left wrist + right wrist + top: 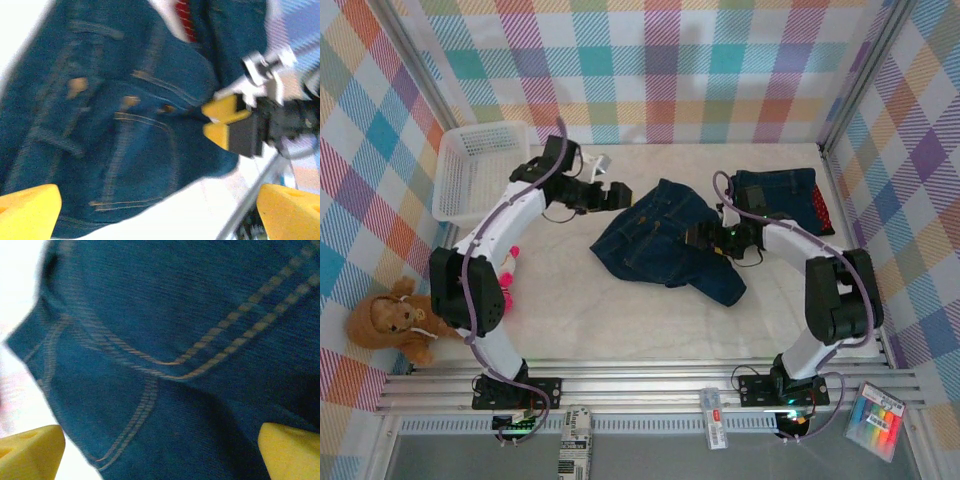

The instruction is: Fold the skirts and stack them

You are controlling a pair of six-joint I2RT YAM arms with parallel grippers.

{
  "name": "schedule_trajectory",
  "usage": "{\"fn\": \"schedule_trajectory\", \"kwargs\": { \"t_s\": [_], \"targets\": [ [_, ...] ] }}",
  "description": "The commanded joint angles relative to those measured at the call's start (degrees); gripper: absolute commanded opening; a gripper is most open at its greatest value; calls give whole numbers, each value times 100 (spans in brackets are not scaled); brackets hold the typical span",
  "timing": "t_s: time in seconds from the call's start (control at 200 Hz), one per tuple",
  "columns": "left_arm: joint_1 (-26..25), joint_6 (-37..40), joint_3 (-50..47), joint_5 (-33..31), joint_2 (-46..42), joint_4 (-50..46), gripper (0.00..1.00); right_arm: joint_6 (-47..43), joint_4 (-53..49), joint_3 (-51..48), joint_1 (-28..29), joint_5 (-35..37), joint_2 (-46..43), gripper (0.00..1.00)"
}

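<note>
My folded stack (775, 190) sits at the surface's far right corner, the denim skirt (660, 240) mid-surface lies unfolded, and my left tool (616, 194) and right tool (696, 238) are wide open, empty.

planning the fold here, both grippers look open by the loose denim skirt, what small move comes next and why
Probably lower the right gripper and pinch the cloth beneath it. The denim skirt lies rumpled and unfolded, not on the folded stack. Both this gripper and the left gripper stand open and hold nothing, and the right one's fingers already straddle denim.
</note>
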Motion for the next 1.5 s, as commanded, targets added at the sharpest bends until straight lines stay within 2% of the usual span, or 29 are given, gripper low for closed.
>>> {"fn": "schedule_trajectory", "kwargs": {
  "t_s": [0.0, 0.105, 0.22, 0.27, 0.315, 0.415, 0.505, 0.655, 0.705, 0.785, 0.835, 0.91, 0.99, 1.07, 1.15, 1.24, 1.305, 1.355, 1.5],
  "targets": [
    [181, -1376, -812, -678, 109, 574, 100, 881, -116, -212, 335, -86, 76, 99],
    [195, -1768, -1256, -715, 356, 774, 100, 1712, 386, -239, 1183, -307, 291, 99],
    [197, -2103, -1316, -1117, 699, 852, 100, 2904, 1866, 17, 2085, -829, 727, 99],
    [197, -2160, -1250, -1304, 873, 904, 100, 2961, 2011, 362, 2280, -791, 826, 99],
    [197, -2170, -1145, -1453, 1077, 910, 100, 2851, 1779, 651, 2340, -467, 772, 99],
    [192, -2106, -640, -1135, 1764, 1012, 100, 2494, 1682, 694, 2277, 275, 393, 99],
    [101, -1893, 93, -653, 2438, 959, 100, 2031, 1078, 756, 2097, 975, 119, 99],
    [-227, -1206, 1440, -852, 3170, 362, 100, 1479, 806, 622, 1447, 1669, 141, 99],
    [-282, -1118, 1700, -879, 3299, 251, 100, 1347, 644, 677, 1271, 1754, 327, 99],
    [-283, -1083, 1929, -881, 3418, 167, 100, 1113, 200, 861, 1203, 2302, 652, 99],
    [-287, -1045, 2044, -821, 3500, 123, 100, 1009, 15, 1005, 1219, 2024, 872, 99],
    [-293, -987, 2262, -469, 3723, 127, 100, 1114, 188, 1093, 1347, 872, 1138, 100],
    [-334, -930, 2752, -139, 4073, 44, 100, 1740, 1022, 1049, 1756, -314, 1250, 99],
    [-409, -763, 3623, 28, 4453, -382, 100, 2356, 1829, 1215, 2181, -781, 1201, 99],
    [-454, -372, 4611, -37, 4653, -1064, 100, 2624, 1850, 1310, 2263, -499, 939, 100],
    [-396, -67, 5298, -648, 4494, -1634, 100, 2673, 782, 1248, 2046, 778, 484, 99],
    [-253, 4, 5247, -947, 4164, -1820, 100, 2704, 190, 996, 1752, 1460, 235, 99],
    [-119, -66, 4984, -1164, 3827, -1849, 100, 2837, 147, 607, 1436, 1549, 28, 99],
    [276, -530, 2971, -1418, 2331, -1234, 100, 2981, 138, -311, 825, 1865, -725, 100]
  ]
}}
